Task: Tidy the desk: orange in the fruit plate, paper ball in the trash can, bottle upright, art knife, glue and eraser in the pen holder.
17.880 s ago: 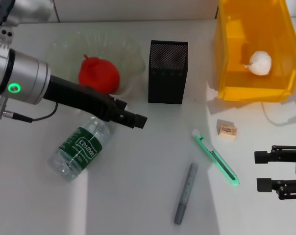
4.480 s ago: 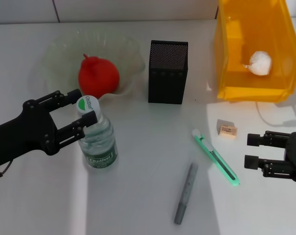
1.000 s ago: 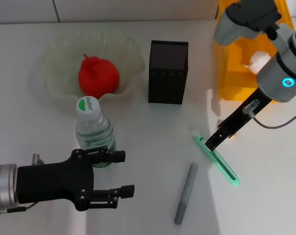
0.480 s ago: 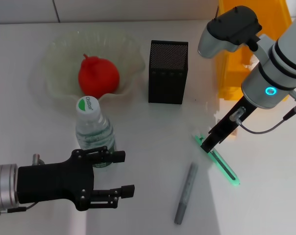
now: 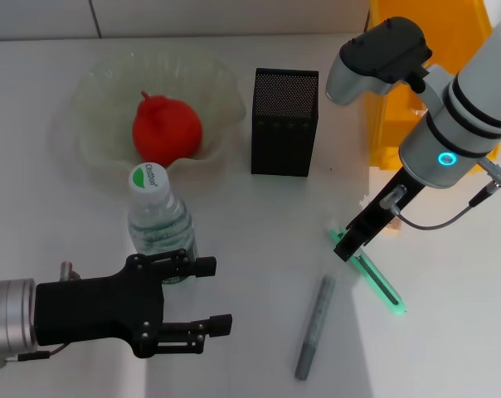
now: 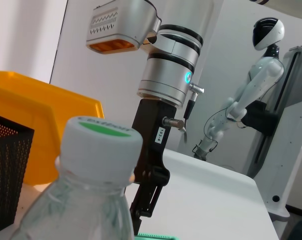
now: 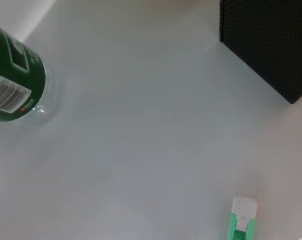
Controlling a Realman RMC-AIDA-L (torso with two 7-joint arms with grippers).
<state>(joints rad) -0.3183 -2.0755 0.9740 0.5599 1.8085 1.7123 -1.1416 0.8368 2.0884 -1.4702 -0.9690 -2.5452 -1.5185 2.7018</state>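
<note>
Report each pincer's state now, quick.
Left pincer: open, empty, near the bottle.
Right pincer: at the knife; cannot tell.

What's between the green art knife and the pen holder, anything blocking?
Nothing visible. The art knife lies on bare desk, and the stretch up to the black mesh pen holder holds nothing. The right gripper sits at the knife's end nearest the holder.

Right hand (image 5: pixel 347 246) — seemingly touching art knife (image 5: pixel 366 268).
</note>
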